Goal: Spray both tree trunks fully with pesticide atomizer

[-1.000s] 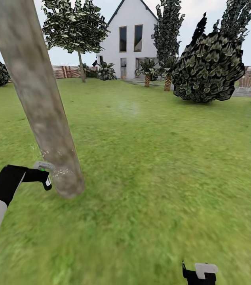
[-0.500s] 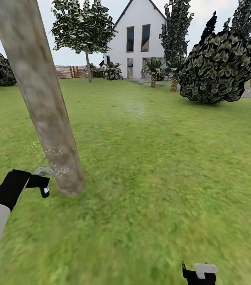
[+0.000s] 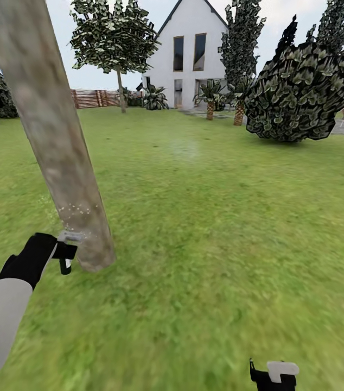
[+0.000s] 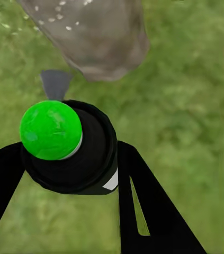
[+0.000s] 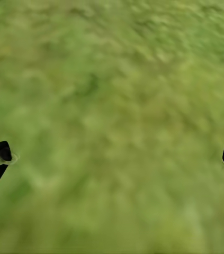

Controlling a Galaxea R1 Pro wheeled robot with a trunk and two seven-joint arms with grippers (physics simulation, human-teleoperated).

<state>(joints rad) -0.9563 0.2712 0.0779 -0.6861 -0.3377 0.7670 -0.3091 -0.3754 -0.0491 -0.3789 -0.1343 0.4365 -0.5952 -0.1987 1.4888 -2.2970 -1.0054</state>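
Left arm (image 3: 4,312): smooth pale grey cylindrical forearm, matte black wrist section tapering forward, black band at near end. Left gripper (image 4: 72,159): flat black angular fingers (image 4: 143,206), one with narrow slot cutout. Right gripper (image 5: 112,159): black fingertips; in head view, black body with pale grey block on top (image 3: 274,374).

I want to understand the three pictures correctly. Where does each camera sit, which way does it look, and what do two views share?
Head view: high on the robot, looking forward and down over the lawn; both arms show.
Left wrist view: by the left gripper, looking along the atomizer to the tree trunk.
Right wrist view: by the right gripper, facing grass.
Head and left wrist views share the trunk base.
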